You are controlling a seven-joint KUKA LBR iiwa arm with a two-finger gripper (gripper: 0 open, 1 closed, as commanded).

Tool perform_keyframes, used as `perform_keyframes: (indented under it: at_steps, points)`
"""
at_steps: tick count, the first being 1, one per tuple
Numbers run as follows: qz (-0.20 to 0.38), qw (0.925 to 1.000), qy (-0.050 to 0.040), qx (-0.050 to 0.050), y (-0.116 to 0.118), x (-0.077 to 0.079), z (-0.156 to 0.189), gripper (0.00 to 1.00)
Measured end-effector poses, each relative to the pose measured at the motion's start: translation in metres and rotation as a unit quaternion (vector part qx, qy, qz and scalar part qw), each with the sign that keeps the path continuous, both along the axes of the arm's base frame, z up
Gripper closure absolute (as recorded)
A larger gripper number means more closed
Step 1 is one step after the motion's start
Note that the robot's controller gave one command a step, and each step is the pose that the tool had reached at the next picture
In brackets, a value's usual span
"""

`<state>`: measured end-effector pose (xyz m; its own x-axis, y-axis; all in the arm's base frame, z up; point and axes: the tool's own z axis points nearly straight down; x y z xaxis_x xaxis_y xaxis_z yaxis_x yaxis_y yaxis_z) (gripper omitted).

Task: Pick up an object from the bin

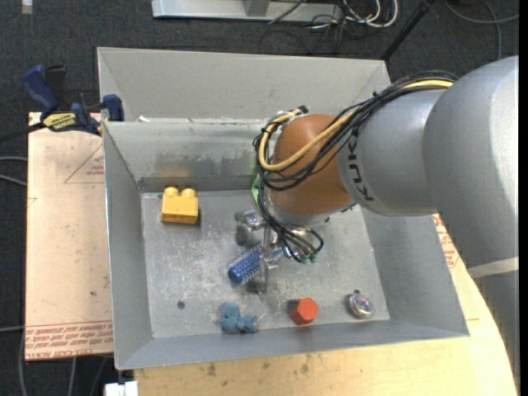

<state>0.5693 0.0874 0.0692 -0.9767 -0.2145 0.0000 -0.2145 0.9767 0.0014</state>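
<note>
The gripper (pixel 261 264), opening not discernible, was seen just beside the blue ridged piece (pixel 244 267) mid-frame; an off-centre grip could be lost.

**A:** Where is there room in the grey metal bin (pixel 124 221)?

**B:** The left floor is bare, below the yellow plastic brick (pixel 180 205) near the back corner.

**A:** And the middle?

**B:** Blocked. The hand (pixel 262 262) stands there under the arm's orange cover (pixel 305 172), with a blue ridged cylinder (pixel 243 267) just beside it.

**A:** The front wall?

**B:** A blue lumpy piece (pixel 237 319), an orange-red block (pixel 304 310) and a silver round metal piece (pixel 360 305) line it, with gaps between.
</note>
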Motion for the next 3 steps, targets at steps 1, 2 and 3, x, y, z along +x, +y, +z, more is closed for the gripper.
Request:
perform_keyframes:
  at_steps: [1,2,3]
  points:
    - [-0.001,1.0,-0.0001,0.0,0.0,0.0,0.0,1.0]
    - [0.015,0.9999,-0.0037,0.0,0.004,-0.028,0.111,1.0]
    - [0.023,0.9997,-0.0038,0.0,0.012,-0.027,0.167,1.0]
